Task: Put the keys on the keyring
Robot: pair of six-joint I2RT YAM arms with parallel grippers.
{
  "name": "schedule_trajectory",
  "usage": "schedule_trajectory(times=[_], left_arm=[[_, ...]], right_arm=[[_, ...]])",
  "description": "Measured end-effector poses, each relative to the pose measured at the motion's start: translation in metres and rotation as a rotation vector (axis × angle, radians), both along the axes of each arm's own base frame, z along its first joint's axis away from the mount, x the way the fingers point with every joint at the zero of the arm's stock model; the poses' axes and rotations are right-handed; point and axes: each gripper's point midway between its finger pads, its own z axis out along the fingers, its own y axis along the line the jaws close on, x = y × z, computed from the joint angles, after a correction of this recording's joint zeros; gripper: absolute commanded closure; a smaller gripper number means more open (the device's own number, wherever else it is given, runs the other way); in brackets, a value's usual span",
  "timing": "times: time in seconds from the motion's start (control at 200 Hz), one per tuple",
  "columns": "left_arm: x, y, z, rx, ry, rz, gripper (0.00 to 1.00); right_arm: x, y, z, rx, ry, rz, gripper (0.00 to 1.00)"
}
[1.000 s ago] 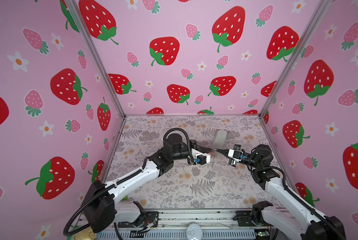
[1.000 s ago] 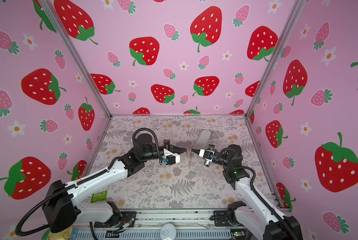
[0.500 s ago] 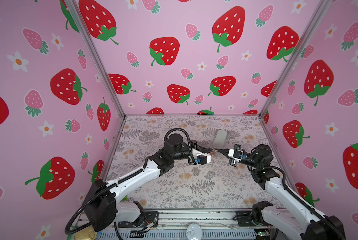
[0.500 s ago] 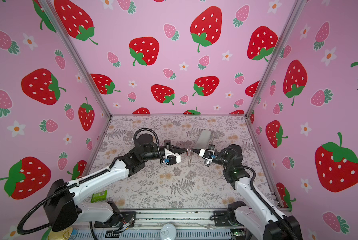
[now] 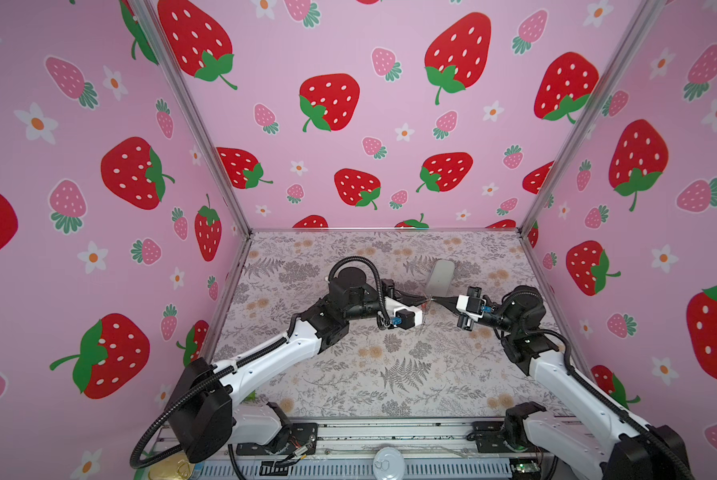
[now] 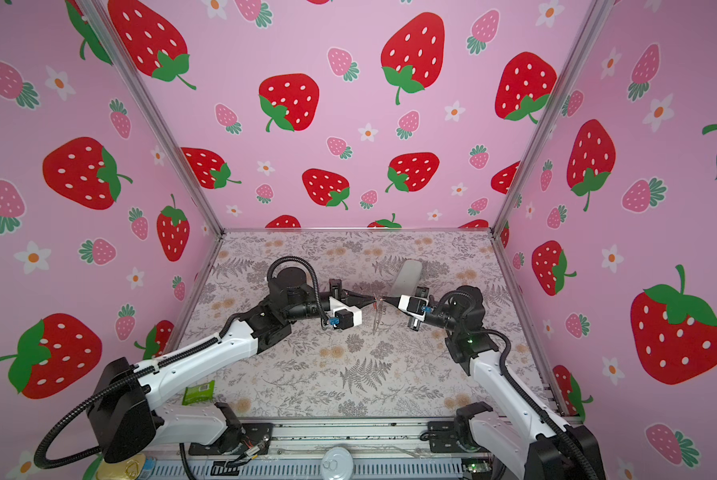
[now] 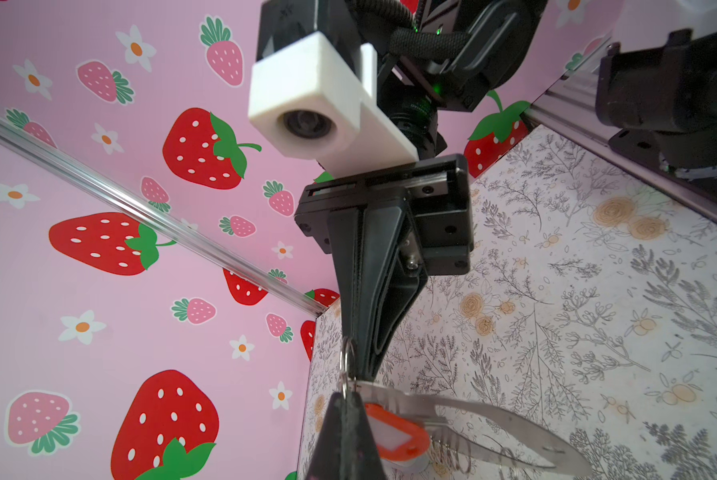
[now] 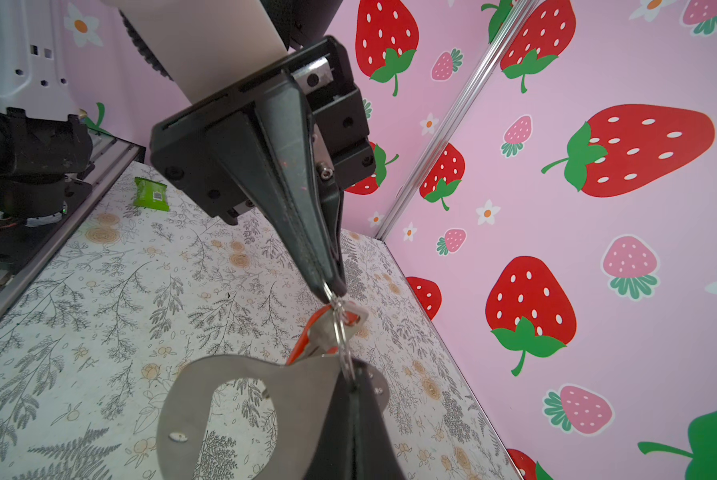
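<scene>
The left claw (image 8: 332, 289) is pinched tight on a silver ring of the keyring (image 8: 298, 390), and the right claw (image 7: 367, 370) meets it tip to tip, clamped on that same ring — both up off the bench (image 5: 348, 374), about midway across. The keys (image 7: 394, 434), red tag showing, sit right at the tips; a flat grey metal piece dangles beneath. A pale oblong case (image 5: 442, 276) lies on the bench behind.
</scene>
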Motion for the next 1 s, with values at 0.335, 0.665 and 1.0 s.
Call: schedule_trajectory(times=[0.335,0.665,1.0], left_arm=[[-0.003,-0.003,-0.001,0.006,-0.016,-0.004,1.00],[-0.008,-0.005,-0.004,0.020,-0.026,-0.020,1.00],[-0.005,-0.004,-0.004,0.043,-0.018,-0.007,1.00]], right_arm=[[0.004,0.004,-0.004,-0.020,0.047,0.007,1.00],[0.004,0.008,-0.009,-0.040,0.078,0.016,1.00],[0.006,0.007,-0.008,-0.046,0.056,0.002,1.00]])
